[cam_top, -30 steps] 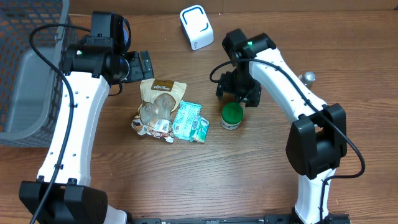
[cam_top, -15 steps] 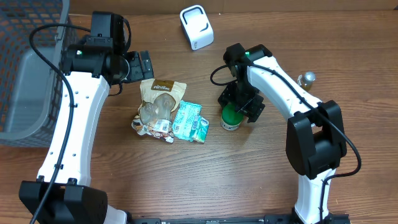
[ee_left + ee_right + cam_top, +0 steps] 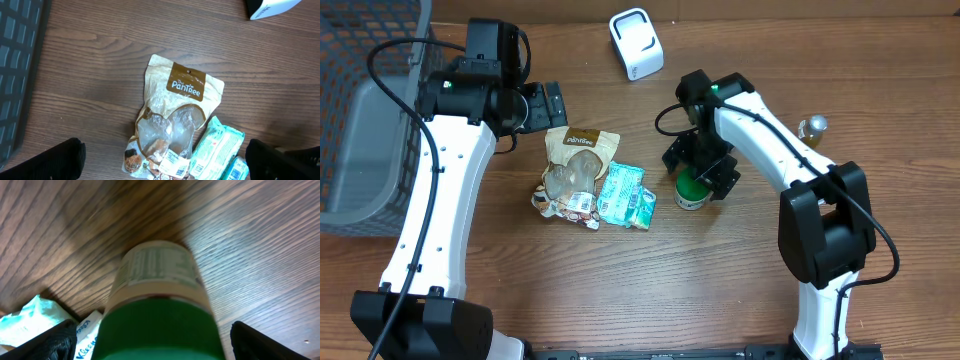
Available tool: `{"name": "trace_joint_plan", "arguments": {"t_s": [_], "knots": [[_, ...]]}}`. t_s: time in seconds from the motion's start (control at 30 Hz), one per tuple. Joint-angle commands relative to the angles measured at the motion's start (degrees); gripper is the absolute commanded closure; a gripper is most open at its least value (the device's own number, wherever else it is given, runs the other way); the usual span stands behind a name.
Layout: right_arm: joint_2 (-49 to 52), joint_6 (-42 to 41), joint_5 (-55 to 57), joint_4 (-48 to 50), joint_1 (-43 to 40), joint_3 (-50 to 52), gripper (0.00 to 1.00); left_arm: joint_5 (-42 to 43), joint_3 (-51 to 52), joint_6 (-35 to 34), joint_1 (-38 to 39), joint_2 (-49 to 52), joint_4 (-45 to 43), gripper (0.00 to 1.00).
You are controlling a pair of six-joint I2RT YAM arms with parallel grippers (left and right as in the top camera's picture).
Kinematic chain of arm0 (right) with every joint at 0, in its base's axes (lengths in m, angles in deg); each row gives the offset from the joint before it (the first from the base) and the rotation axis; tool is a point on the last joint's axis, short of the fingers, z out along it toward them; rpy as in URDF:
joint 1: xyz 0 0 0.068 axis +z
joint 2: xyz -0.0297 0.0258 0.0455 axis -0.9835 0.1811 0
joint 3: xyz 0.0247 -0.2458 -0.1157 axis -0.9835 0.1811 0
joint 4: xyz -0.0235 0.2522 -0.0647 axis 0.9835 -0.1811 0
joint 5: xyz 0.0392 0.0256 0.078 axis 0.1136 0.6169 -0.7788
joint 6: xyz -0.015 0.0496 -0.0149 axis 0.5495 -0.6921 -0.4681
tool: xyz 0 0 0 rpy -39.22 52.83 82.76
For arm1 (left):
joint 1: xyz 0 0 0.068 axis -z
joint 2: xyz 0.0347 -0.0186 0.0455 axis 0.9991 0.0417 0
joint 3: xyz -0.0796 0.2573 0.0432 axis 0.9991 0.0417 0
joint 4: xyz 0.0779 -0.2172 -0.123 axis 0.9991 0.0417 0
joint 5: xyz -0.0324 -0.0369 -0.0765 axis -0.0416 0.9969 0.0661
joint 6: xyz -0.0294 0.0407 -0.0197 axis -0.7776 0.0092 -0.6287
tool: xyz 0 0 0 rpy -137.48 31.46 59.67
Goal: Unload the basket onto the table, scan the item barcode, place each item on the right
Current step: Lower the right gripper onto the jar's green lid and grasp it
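Wood-grain table (image 3: 620, 290), grey basket (image 3: 355, 60), green-lidded jar (image 3: 691, 190)

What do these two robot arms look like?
The left arm and right arm share white shells and black joints. A black cable loops along each, and a green light glows near each wrist. The left gripper and right gripper are black, with two fingers.

A robotics lab staged as a mock shop checkout is suggested: a wood-grain table (image 3: 620, 290) is flanked by a white left arm (image 3: 440, 190) and right arm (image 3: 770, 130), a white barcode scanner (image 3: 636, 43) is stood at 12 o'clock, a grey mesh basket (image 3: 370, 60) is placed at 9 o'clock, and a snack pouch (image 3: 578, 160), tissue packs (image 3: 625, 195) and a green-lidded jar (image 3: 690, 190) are laid centrally
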Motion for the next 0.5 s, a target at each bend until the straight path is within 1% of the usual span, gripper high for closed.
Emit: {"name": "trace_joint_plan", "arguments": {"t_s": [0.0,0.13,0.17,0.2,0.23,0.3,0.4,0.47], "knots": [[-0.9,-1.0,0.6,0.6,1.7,0.5,0.07,0.4,-0.5,-0.4,0.1,0.2,-0.2,0.0],[-0.9,-1.0,4.1,0.8,2.8,0.5,0.11,0.4,-0.5,-0.4,0.1,0.2,-0.2,0.0],[-0.9,-1.0,4.5,0.8,2.9,0.5,0.14,0.4,-0.5,-0.4,0.1,0.2,-0.2,0.0],[-0.9,-0.9,4.5,0.8,2.9,0.5,0.2,0.4,-0.5,-0.4,0.1,0.2,-0.2,0.0],[-0.9,-0.9,4.5,0.8,2.9,0.5,0.22,0.4,-0.5,-0.4,0.1,0.2,-0.2,0.0],[-0.9,-0.9,4.5,0.8,2.9,0.5,0.25,0.4,-0.5,-0.4,0.1,0.2,-0.2,0.0],[-0.9,-0.4,4.7,0.7,2.9,0.5,0.26,0.4,-0.5,-0.4,0.1,0.2,-0.2,0.0],[-0.9,-0.2,6.1,0.3,2.9,0.5,0.3,0.4,-0.5,-0.4,0.1,0.2,-0.2,0.01]]}}
